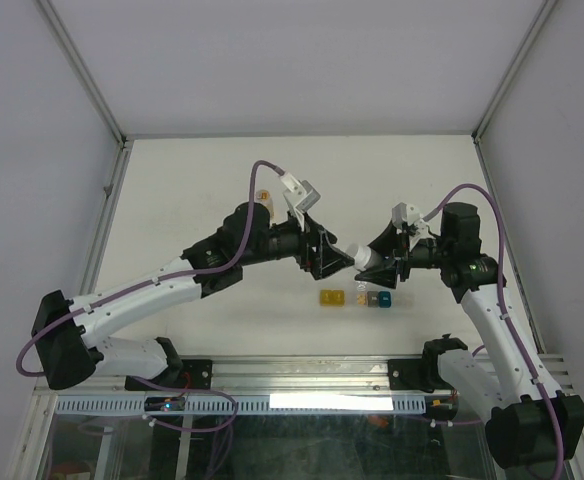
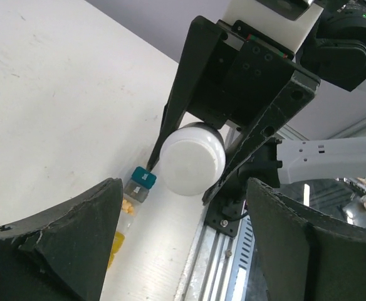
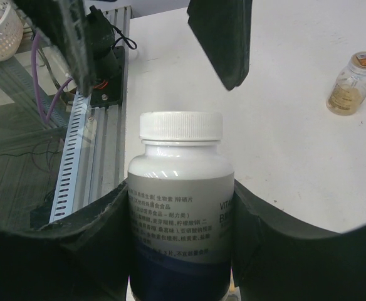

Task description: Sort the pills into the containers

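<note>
Bottle check first: white pill bottle (image 3: 180, 216) is clamped between the pads of the right gripper (image 3: 180, 191), white screw cap on, printed label facing the wrist camera. From overhead I see it held clear of the table (image 1: 192, 180), roughly level, cap end pointing at the left gripper (image 1: 338, 258).

Left gripper jaws stand wide apart just off the cap. I see nothing held between them and no contact with the cap in either wrist view. One left finger (image 3: 220, 37) hangs beyond the cap.

Containers (image 1: 355, 298) lie on the table just below the bottle in the overhead view, toward the arm bases. They are a yellow box, a clear box with small pale-orange pills inside, a grey box, and a blue-teal box, in a row. The blue-teal end sits nearest under the right gripper. Whether their lids are shut I cannot tell.

Amber bottle (image 1: 264, 198) stands upright on the table, well apart from the white bottle, past the left arm's wrist.
</note>
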Controlling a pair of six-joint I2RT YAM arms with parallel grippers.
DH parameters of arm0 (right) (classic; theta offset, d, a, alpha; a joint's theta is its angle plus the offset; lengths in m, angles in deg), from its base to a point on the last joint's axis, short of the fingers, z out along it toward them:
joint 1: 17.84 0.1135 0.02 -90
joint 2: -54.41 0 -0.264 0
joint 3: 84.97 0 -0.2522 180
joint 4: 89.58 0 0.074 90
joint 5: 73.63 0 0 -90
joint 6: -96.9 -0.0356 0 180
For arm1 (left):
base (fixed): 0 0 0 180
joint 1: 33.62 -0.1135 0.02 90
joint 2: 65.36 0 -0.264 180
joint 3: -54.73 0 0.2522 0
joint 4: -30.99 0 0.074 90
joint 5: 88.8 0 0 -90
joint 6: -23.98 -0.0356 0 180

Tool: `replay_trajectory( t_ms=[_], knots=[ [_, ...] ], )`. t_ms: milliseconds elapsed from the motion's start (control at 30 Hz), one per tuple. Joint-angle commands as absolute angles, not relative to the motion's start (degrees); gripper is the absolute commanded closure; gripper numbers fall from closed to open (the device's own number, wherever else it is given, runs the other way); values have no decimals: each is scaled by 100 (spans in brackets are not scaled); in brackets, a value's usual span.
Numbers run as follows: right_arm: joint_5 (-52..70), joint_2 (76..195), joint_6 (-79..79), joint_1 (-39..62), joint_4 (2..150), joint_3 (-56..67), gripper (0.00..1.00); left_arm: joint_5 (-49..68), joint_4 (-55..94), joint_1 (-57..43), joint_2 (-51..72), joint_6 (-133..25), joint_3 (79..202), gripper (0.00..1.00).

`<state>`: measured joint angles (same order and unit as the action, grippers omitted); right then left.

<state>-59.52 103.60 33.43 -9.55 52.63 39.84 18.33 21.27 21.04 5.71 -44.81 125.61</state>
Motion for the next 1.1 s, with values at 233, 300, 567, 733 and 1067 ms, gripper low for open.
replay_trajectory(
  t_ms=[233,300,567,733,1067],
  knots=[
    [-6122,10311,3405,-929,5469,3811,100,977,1644,2554,1036,-4265,13472,26],
    [-6129,10301,3402,-933,5469,3808,100,1016,1620,2552,1098,-4270,13515,30],
    [-6121,10304,3405,-932,5469,3810,100,1322,1547,2554,1273,-4323,13669,39],
    [-6122,10303,3401,-931,5464,3816,100,1686,1506,2554,1356,-4415,13708,63],
    [-6134,10279,3406,-936,5469,3809,100,4331,1102,2363,1611,-7116,13711,87]
  ],
)
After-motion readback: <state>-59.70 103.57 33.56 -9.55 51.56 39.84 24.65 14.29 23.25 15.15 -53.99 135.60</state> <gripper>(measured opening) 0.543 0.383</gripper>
